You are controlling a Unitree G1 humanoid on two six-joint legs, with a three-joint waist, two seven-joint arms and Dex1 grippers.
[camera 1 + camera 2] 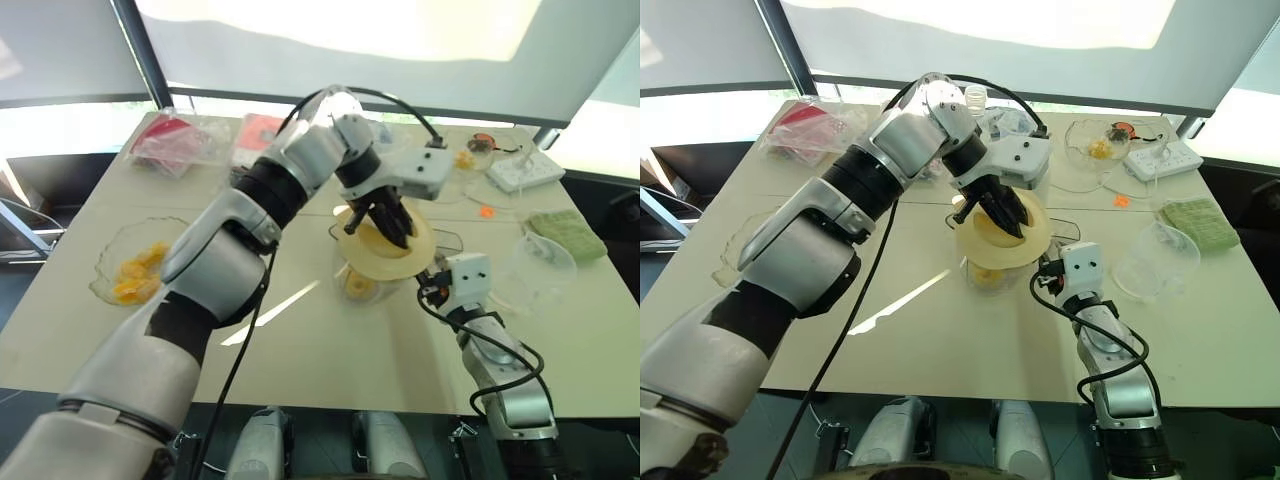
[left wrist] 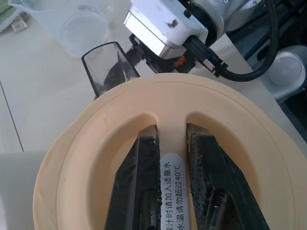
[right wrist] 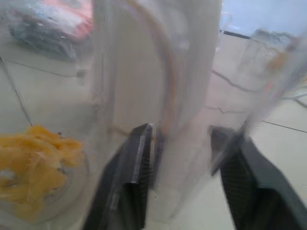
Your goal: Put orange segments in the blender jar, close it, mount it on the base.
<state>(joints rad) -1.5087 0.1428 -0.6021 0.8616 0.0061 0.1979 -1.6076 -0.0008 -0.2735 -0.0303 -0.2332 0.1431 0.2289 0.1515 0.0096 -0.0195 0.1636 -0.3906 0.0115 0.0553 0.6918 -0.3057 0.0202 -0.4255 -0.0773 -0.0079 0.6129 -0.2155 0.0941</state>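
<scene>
My left gripper (image 2: 170, 182) is clamped on the raised centre rib of the flat round cream lid (image 1: 385, 245), one black finger in each recess beside it. The lid hangs tilted just above the rim of the blender jar (image 1: 992, 272), not yet seated.

Directly below my left fingers stands the jar, upright on the cream table (image 1: 320, 350), its long axis vertical and its open mouth facing up toward the lid. Orange segments (image 3: 33, 163) lie in its bottom.

My right gripper (image 3: 184, 158) points level at the jar's side handle (image 2: 108, 67), one finger on either side of that clear strap. The jaws are partly closed around it, but I cannot tell whether the pads press it yet.

The jar should be light, stiff and smooth, so it may slip or tip under a downward push; the handle looks the best hold for steadying it. The lid is rigid and light, and its rib is a sure grip.

Farther out, past my left arm's outer side, a shallow glass bowl (image 1: 130, 262) holds more yellow-orange pieces. Beyond my right gripper's outer side are a clear cup (image 1: 1155, 260) standing upright and a green cloth (image 1: 1200, 222).
</scene>
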